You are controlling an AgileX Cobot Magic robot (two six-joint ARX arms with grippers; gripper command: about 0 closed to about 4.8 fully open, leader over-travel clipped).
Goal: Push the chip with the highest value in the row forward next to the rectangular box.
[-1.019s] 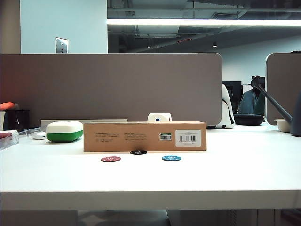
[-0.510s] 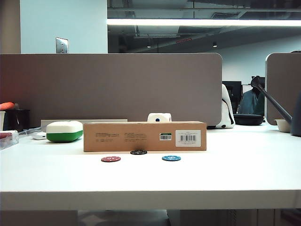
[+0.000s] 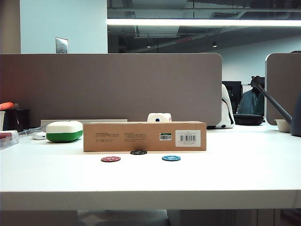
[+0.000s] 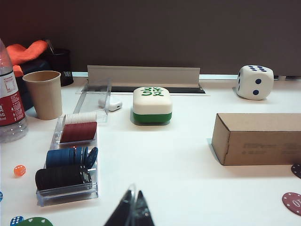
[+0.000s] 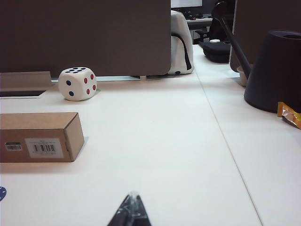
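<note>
The black chip (image 3: 138,152) lies right against the front face of the rectangular box (image 3: 145,136), ahead of the other two chips of the row. The red chip (image 3: 111,159) and the blue chip (image 3: 171,158) stay nearer the table's front edge. In the left wrist view the box (image 4: 256,139), a sliver of the black chip (image 4: 297,169) and the red chip (image 4: 292,203) show. My left gripper (image 4: 133,200) is shut and empty, well back from them. My right gripper (image 5: 134,200) is shut and empty too, short of the box (image 5: 40,136). Neither gripper shows in the exterior view.
A white-and-green mahjong tile sits left of the box, and a large die (image 3: 159,117) behind it. A clear tray of stacked chips (image 4: 70,160), a paper cup (image 4: 43,94) and a bottle (image 4: 9,103) stand at the far left. A black watering can (image 5: 277,70) is at the right.
</note>
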